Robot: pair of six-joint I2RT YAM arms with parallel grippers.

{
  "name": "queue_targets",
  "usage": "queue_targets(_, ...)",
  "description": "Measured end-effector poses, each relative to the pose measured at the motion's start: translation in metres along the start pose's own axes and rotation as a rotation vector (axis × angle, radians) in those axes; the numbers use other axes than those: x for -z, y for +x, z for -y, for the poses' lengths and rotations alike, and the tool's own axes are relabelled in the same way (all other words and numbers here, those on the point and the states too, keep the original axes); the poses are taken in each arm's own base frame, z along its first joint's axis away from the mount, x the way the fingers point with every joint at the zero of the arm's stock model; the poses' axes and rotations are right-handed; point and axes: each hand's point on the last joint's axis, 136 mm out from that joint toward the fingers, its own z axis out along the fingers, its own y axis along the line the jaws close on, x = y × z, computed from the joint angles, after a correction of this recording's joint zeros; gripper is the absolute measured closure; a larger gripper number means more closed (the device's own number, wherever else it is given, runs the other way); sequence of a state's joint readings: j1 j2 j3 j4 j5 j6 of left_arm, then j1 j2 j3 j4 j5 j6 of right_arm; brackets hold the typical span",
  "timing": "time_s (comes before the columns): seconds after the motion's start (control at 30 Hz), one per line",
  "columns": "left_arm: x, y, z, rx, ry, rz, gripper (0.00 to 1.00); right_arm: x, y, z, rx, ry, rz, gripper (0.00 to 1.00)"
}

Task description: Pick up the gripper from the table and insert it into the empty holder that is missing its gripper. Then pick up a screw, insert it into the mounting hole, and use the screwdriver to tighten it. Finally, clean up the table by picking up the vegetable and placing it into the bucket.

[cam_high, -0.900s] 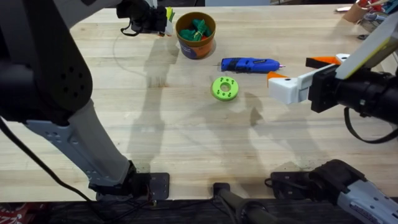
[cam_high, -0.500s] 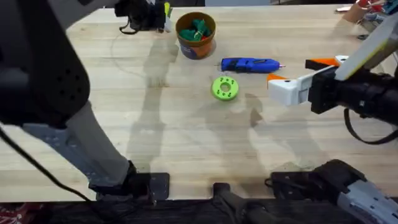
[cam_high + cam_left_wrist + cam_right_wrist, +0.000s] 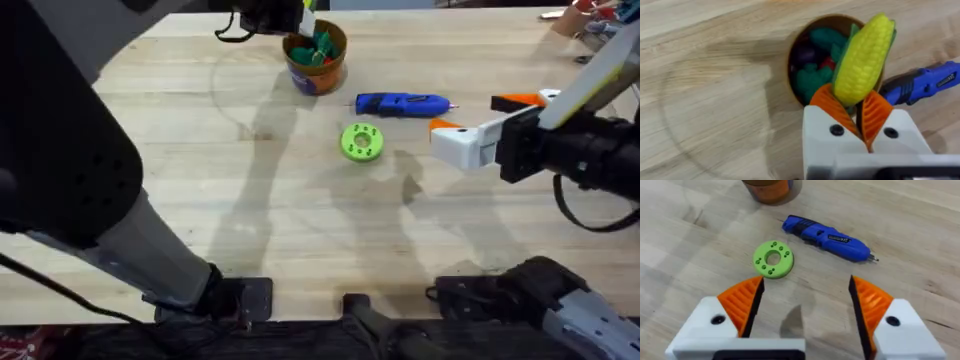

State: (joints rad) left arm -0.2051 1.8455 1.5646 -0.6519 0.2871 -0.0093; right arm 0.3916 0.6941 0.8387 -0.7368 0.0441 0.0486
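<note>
The left claw (image 3: 858, 107) is clamped on a yellow toy corn cob (image 3: 864, 59) with green husk edges, its orange ribbed pads (image 3: 830, 106) pinching the cob's lower end. The cob's long axis runs out from the fingers, its rounded tip pointing away from the claw and lying over the rim of the bucket (image 3: 795, 52). In the left wrist view the bucket's open mouth sits directly below the cob, with green, purple and red toy pieces inside. In the overhead view the bucket (image 3: 316, 78) stands near the far edge of the wooden surface (image 3: 300, 210), with the left claw (image 3: 300, 14) and its load just above it at the frame's top.

The screwdriver (image 3: 402, 103) lies flat on the surface to the right of the bucket, apart from it — its long axis runs left to right, the thin silver tip pointing right toward the right arm. A flat green disc (image 3: 361, 141) with holes rests just in front of the screwdriver's blunt end, not touching it.

The right claw (image 3: 805, 297) hangs above the surface at the right side with its fingers spread wide and nothing between them; from its wrist camera the disc (image 3: 773, 259) and the screwdriver (image 3: 826, 237) lie ahead of the spread pads.
</note>
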Motion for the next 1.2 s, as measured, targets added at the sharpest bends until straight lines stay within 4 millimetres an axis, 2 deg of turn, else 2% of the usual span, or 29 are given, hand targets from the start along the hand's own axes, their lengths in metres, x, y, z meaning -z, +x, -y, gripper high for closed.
queue_targets(0.17, -0.006, 0.003, -0.003, 0.007, 0.003, -0.011, 0.954, 0.000, 0.000, 0.000, 0.000, 0.000, 0.000, 0.017)
queue_targets(0.5, -0.020, 0.022, -0.007, 0.065, 0.001, -0.085, 0.981, 0.000, 0.000, 0.000, 0.000, 0.000, 0.000, 0.017)
queue_targets(0.53, -0.020, 0.022, -0.007, 0.066, 0.001, -0.086, 0.952, 0.000, 0.000, 0.000, 0.000, 0.000, 0.000, 0.017)
queue_targets(0.57, -0.020, 0.022, -0.007, 0.067, 0.001, -0.086, 0.843, 0.000, 0.000, 0.000, 0.000, 0.000, 0.000, 0.017)
queue_targets(0.7, -0.020, 0.022, -0.006, 0.074, 0.007, -0.088, 0.220, 0.000, 0.000, 0.000, 0.000, 0.000, 0.000, 0.017)
queue_targets(0.73, -0.020, 0.021, -0.005, 0.075, 0.011, -0.085, 0.098, 0.000, 0.000, 0.000, 0.000, 0.000, 0.000, 0.017)
queue_targets(0.77, -0.020, 0.021, -0.005, 0.076, 0.013, -0.083, 0.039, 0.000, 0.000, 0.000, 0.000, 0.000, 0.000, 0.017)
queue_targets(0.87, -0.020, 0.020, -0.003, 0.075, 0.022, -0.078, 0.004, 0.000, 0.000, 0.000, 0.000, 0.000, 0.000, 0.017)
queue_targets(1.2, -0.014, 0.009, -0.001, 0.064, 0.027, -0.038, 0.008, 0.000, 0.000, 0.000, 0.000, 0.000, 0.000, 0.017)
